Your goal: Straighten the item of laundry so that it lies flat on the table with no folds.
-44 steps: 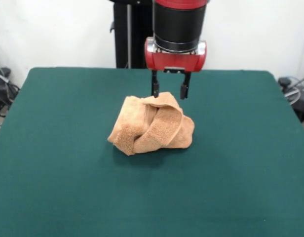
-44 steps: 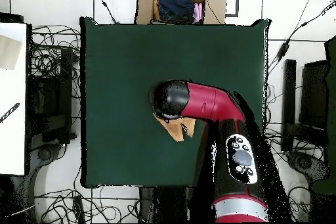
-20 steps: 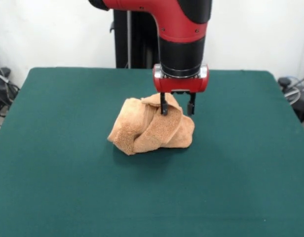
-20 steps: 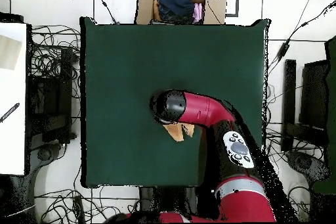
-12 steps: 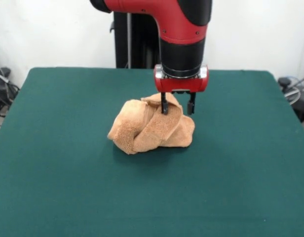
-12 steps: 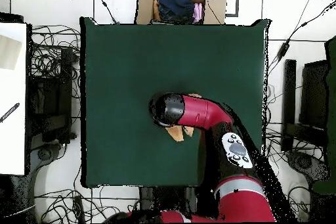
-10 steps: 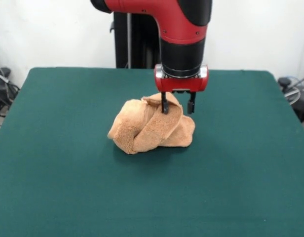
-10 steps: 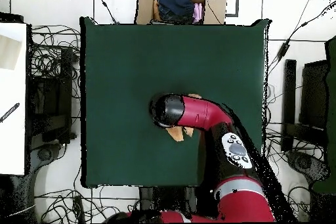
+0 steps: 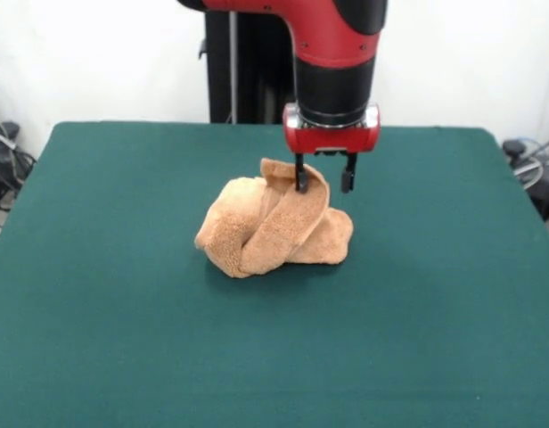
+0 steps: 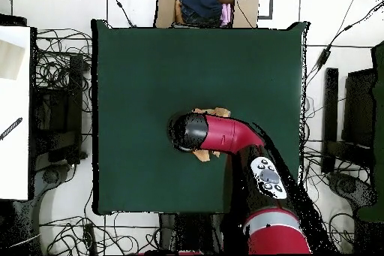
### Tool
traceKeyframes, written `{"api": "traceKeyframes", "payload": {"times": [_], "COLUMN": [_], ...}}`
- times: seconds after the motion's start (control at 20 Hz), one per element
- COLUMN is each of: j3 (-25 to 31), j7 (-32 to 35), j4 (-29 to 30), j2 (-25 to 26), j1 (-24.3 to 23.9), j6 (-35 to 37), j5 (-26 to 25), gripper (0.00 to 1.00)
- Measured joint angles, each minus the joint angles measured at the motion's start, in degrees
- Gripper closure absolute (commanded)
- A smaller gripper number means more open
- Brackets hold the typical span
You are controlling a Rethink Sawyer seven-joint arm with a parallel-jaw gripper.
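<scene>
The orange-tan towel (image 9: 274,227) lies crumpled in a bunched heap near the middle of the green table (image 9: 96,339). One fold stands up at its top. My gripper (image 9: 323,181) hangs just above the heap's far right part, its two fingers apart. One finger (image 9: 299,176) is at the raised fold's upper edge; the other hangs free beside the towel. In the overhead view the arm (image 10: 217,133) covers most of the towel (image 10: 212,111), and only small parts show on the table (image 10: 150,65). The gripper is hidden there.
A cardboard box with dark clothing (image 10: 202,4) stands past the table's far edge in the overhead view. Cables lie on the floor on both sides. A white surface (image 10: 13,110) is at the left. The black pedestal (image 9: 243,62) rises behind the table.
The gripper has moved back a little and shifted slightly right in the front view. The towel's top fold now stands a bit higher. The heap has stayed in place.
</scene>
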Motion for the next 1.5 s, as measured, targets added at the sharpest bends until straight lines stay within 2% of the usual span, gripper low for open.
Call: {"api": "traceKeyframes", "payload": {"times": [0.85,1.5], "j3": [0.0,0.0], "j7": [0.0,0.0], "j4": [4.5,4.6], "j2": [-4.9,-3.3], "j1": [0.8,-0.9], "j6": [0.0,0.0], "j5": [-0.5,-0.5], "gripper": [0.00,0.00]}}
